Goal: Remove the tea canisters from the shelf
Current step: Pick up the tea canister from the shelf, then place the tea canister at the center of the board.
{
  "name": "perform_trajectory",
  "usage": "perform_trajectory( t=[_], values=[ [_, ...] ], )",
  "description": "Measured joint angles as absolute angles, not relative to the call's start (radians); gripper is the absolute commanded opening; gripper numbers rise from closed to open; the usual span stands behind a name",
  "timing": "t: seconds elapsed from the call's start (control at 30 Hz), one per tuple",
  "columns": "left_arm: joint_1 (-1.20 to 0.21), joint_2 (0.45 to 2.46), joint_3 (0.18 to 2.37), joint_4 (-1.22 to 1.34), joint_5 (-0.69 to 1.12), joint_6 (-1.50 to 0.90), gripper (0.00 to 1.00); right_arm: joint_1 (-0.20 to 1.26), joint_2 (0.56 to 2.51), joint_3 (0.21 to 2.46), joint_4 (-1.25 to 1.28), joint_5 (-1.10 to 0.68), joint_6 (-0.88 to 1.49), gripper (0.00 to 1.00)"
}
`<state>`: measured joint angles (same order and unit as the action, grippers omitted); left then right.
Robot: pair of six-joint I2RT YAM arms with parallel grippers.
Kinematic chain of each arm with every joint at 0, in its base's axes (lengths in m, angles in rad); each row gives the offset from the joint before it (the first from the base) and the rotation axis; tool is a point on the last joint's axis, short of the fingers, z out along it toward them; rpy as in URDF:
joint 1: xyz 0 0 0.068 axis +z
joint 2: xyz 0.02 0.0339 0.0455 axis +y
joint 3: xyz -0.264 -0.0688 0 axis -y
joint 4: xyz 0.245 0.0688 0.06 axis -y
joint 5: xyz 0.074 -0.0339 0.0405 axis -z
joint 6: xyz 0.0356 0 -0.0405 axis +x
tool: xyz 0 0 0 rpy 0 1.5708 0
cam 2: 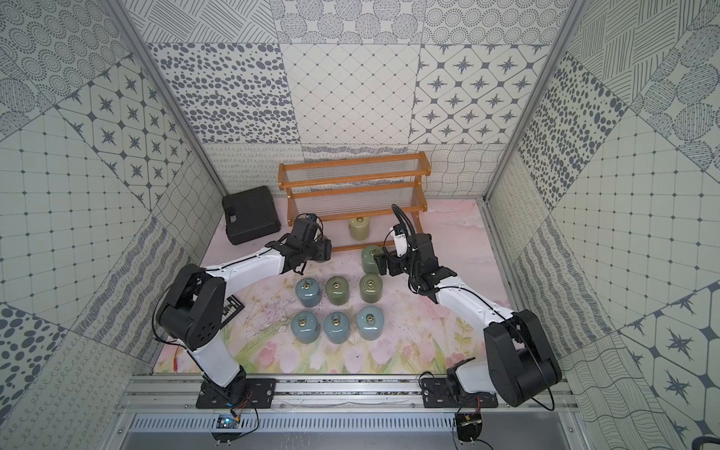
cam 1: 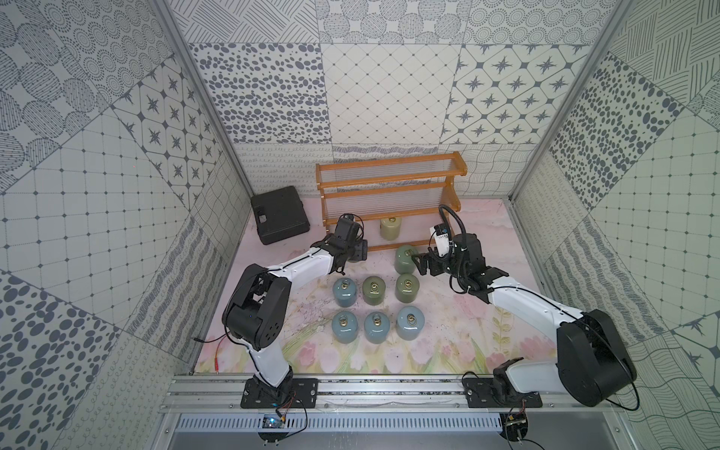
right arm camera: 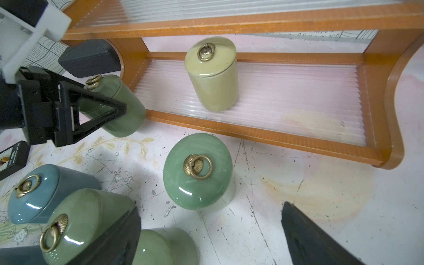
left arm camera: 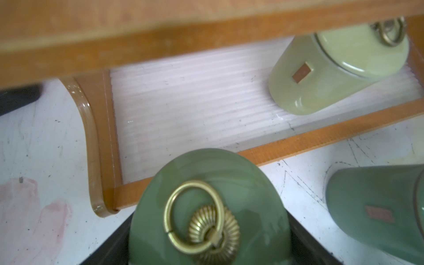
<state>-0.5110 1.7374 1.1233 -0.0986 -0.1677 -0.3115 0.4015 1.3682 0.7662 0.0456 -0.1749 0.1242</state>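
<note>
Left of centre in a top view, we see the left gripper [cam 1: 357,253] clamped on a sage canister [left arm camera: 218,169] beside the shelf [cam 1: 389,191]. A pale canister [cam 1: 390,229] stands mid-frame on the lowest tier. Rightward, the right gripper [cam 1: 420,265] gapes, a green canister [cam 1: 403,260] just ahead.

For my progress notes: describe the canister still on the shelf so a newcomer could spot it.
Find the orange-brown wooden shelf at the rear. On its lowest tier stands one upright canister. It alone is pale yellow-green; the other canisters, blue-grey or darker green, are all off the shelf.
</note>
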Motion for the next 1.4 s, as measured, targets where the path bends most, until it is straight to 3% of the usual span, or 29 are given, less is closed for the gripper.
perform_trajectory(
  t=[0.9,1.4],
  values=[
    [-0.543,1.601,0.973,-0.113,-0.191,-0.311,0.74,0.402,1.368,0.753,0.049,-0.179,0.128,0.99],
    [-0.528,1.619,0.955,-0.124,-0.191,-0.304,0.75,0.402,1.367,0.735,0.049,-0.18,0.146,0.99]
  ],
)
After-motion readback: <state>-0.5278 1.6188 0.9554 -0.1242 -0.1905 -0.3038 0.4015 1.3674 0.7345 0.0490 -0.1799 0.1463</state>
